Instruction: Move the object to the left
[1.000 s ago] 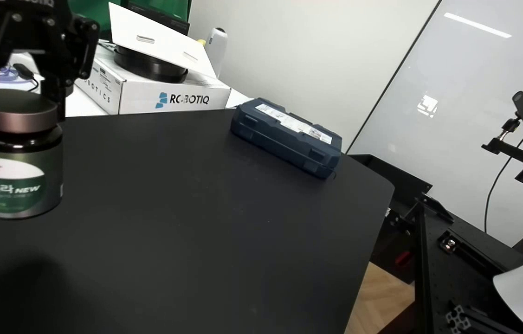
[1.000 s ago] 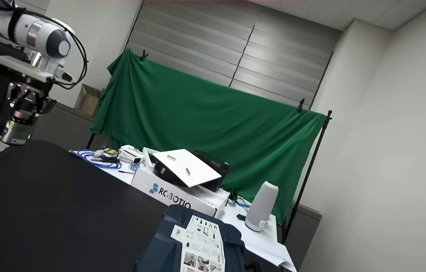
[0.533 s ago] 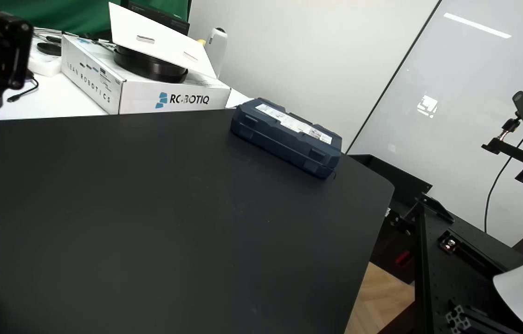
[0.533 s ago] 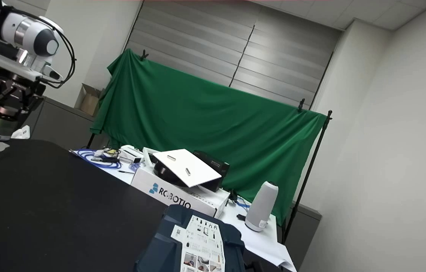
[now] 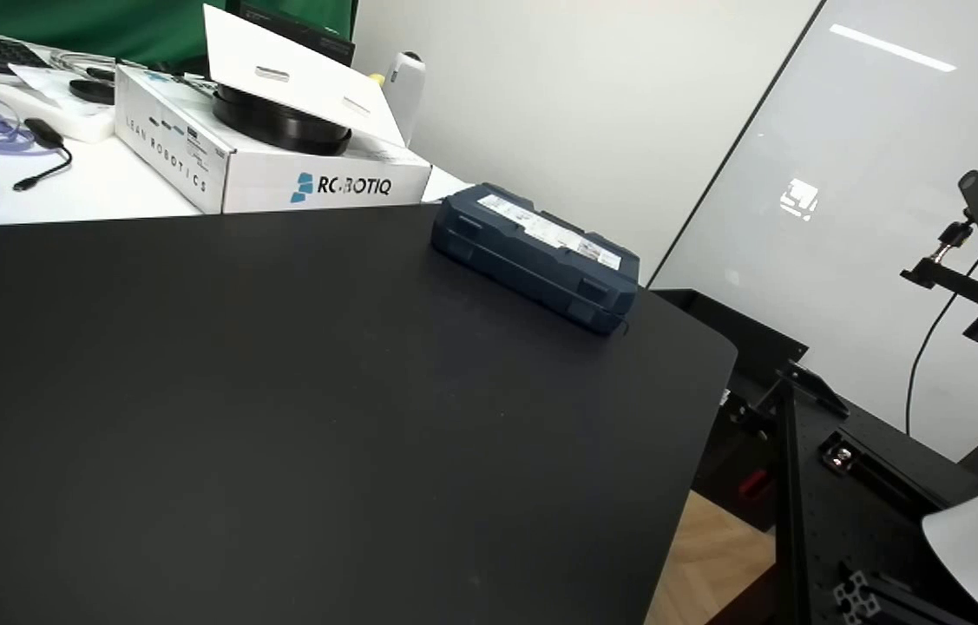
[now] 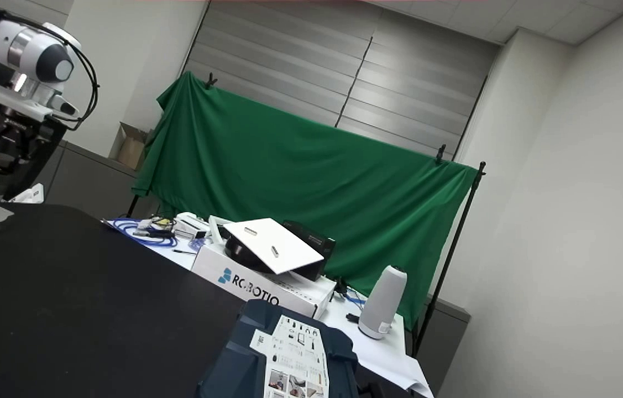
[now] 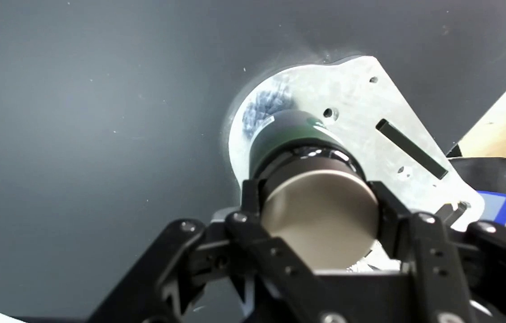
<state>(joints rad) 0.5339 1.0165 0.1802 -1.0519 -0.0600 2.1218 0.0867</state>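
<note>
While the fingers [image 7: 389,208] grip the bottle [image 7: 314,184] by its cap [image 7: 320,229], it sits just right of and below the centre of the wrist view, seen against a metal plate [image 7: 360,98]; whether they touch, I cannot tell. On the black worktop [image 7: 100,134], a dark blue case [image 5: 532,265] lies right of centre in an exterior view.
</note>
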